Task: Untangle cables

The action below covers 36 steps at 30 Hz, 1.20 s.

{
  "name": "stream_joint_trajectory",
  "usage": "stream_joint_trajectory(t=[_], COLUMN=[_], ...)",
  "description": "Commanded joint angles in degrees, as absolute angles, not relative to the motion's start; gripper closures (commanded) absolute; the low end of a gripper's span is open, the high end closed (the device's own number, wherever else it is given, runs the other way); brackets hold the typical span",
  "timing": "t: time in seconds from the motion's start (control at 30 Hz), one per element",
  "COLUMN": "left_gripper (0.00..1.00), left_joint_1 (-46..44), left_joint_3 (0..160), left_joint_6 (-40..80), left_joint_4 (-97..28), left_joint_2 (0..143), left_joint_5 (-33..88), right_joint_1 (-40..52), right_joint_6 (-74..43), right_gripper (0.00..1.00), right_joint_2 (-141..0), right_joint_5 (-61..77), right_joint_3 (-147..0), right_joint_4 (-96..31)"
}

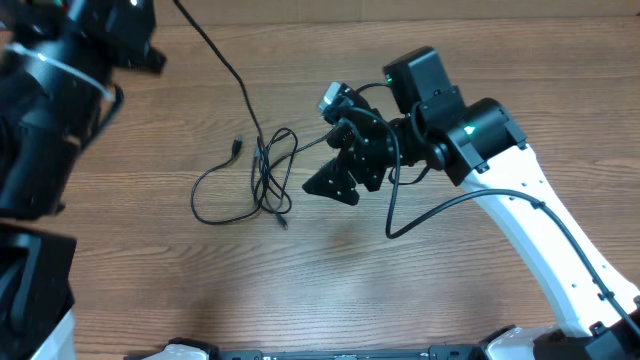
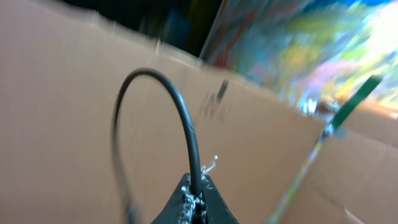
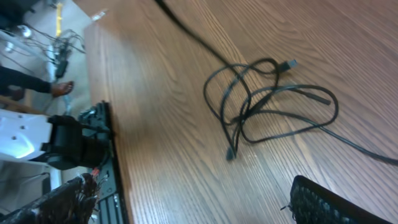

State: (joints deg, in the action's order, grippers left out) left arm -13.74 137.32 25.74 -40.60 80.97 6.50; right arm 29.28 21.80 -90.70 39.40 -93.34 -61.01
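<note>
Several cables (image 1: 263, 178) tangled toward the table's (image 1: 450, 290) left edge; left gripper (image 2: 194, 190) clamps one (right gripper (image 1: 332, 185): open).

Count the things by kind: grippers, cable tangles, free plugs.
Grippers: 2 (left shut on a cable; right)
Tangles: 1
Free plugs: 3
Total: 6

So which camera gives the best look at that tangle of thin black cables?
Right wrist: the cables fill its frame, loops and plugs distinct. Overhead shows the whole tangle, smaller, near the right gripper. Left wrist, blurred, shows only one strand pinched in the left gripper.
</note>
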Motion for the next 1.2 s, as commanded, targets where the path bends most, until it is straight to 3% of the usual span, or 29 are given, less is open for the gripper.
stream_joint_trajectory(t=[0.0,0.2,0.33,0.57,0.73,0.77,0.83,0.97,1.0,1.03,1.07,1.1,1.17], left_gripper=[0.96,0.96,0.96,0.96,0.96,0.96,0.96,0.96,0.91,0.78,0.47,0.05,0.00], left_joint_1=[-13.41,-13.41,-13.41,-13.41,-13.41,-13.41,-13.41,-13.41,-13.41,-13.41,-13.41,-13.41,-13.41], left_joint_3=[137.88,137.88,137.88,137.91,137.91,137.91,137.91,137.91,137.88,137.88,137.88,137.88,137.88], left_joint_6=[16.95,10.90,19.16,30.41,31.09,31.07,30.55,24.75,22.90,21.08,19.22,16.93,12.53], left_joint_4=[-35.03,-32.77,-34.94,-33.12,-33.41,-33.41,-33.78,-39.83,-42.92,-46.37,-49.80,-53.34,-59.46], left_joint_2=[82.30,82.39,82.78,81.95,79.83,79.59,79.13,78.50,78.46,78.46,78.74,79.20,80.36], left_joint_5=[4.03,3.90,3.99,4.10,4.08,4.05,3.90,3.01,1.87,0.32,-1.28,-2.66,-4.10], right_joint_1=[29.54,29.63,30.57,33.91,37.30,37.74,38.63,38.76,38.24,37.52,36.56,35.73,33.28], right_joint_6=[19.44,19.70,23.22,19.25,15.75,15.09,14.13,3.79,1.85,0.80,-0.84,-2.35,-5.69], right_gripper=[0.04,0.02,0.02,0.02,0.11,0.18,0.95,0.96,0.96,0.96,0.96,0.96,0.96], right_joint_2=[-91.44,-91.44,-91.44,-91.83,-95.57,-96.33,-97.89,-98.10,-97.36,-96.29,-95.09,-93.91,-90.76], right_joint_5=[34.79,39.92,45.12,44.86,43.16,43.16,43.09,35.62,33.39,31.59,29.43,27.51,22.90], right_joint_3=[-93.03,-93.01,-93.01,-93.01,-93.01,-93.01,-93.01,-93.12,-93.43,-94.04,-94.87,-95.68,-98.21], right_joint_4=[-60.73,-58.52,-48.47,-24.93,-18.44,-18.00,-17.30,-17.69,-18.50,-19.77,-21.12,-22.33,-26.02])
